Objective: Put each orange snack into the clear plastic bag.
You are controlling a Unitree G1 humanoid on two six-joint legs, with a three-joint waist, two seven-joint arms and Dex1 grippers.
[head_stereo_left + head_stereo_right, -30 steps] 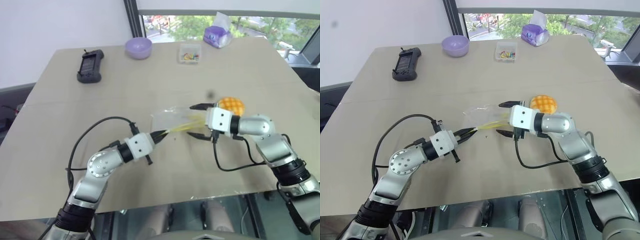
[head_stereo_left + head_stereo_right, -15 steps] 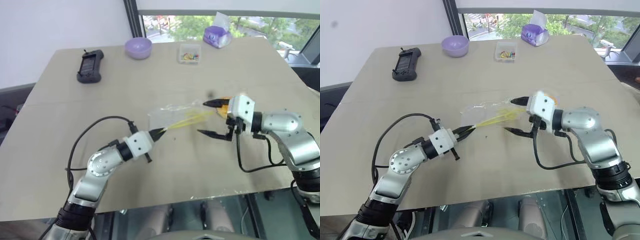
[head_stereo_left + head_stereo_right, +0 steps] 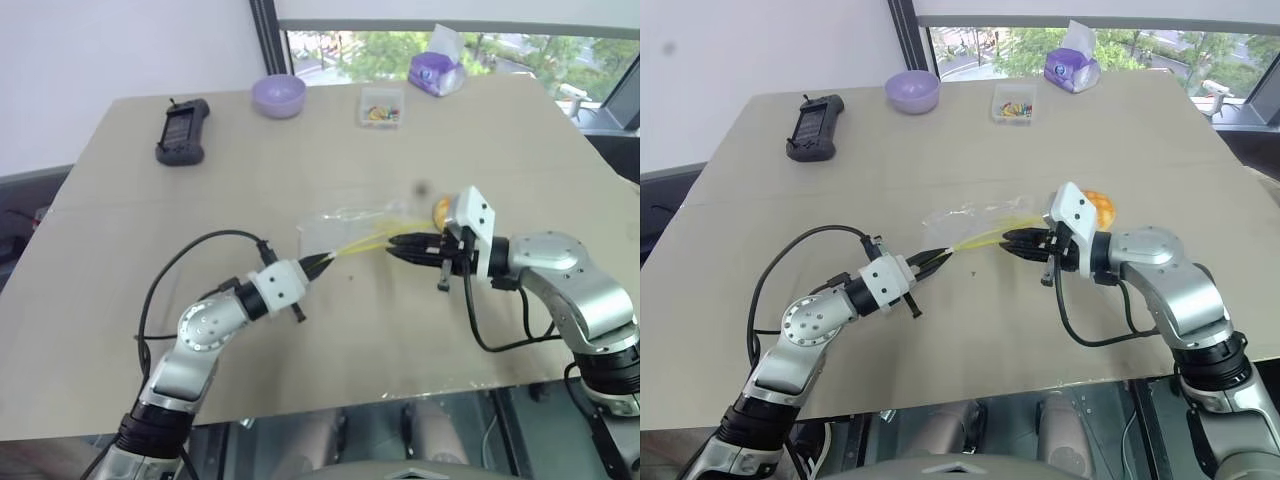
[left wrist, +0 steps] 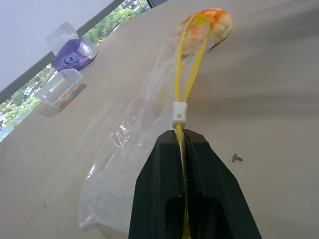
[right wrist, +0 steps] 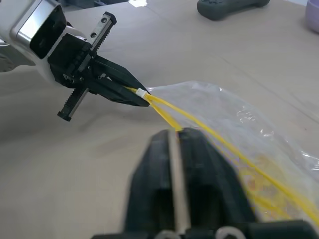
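Left gripper [image 3: 318,263] is clamped on the clear plastic bag [image 3: 340,229]'s yellow strip, right gripper [image 3: 396,245] pinched closed at its mouth, so it should peel one lip wide open, orange snack [image 3: 1098,205] waiting just right.

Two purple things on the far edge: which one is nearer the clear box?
The purple tissue pack, just beside the clear box. The purple bowl sits farther off toward the black controller.

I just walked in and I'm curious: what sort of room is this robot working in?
Probably an office or lab upstairs, not a kitchen. A large plain beige table stands beside a window overlooking treetops and a street, and a black handheld controller lies on the table alongside a purple bowl.
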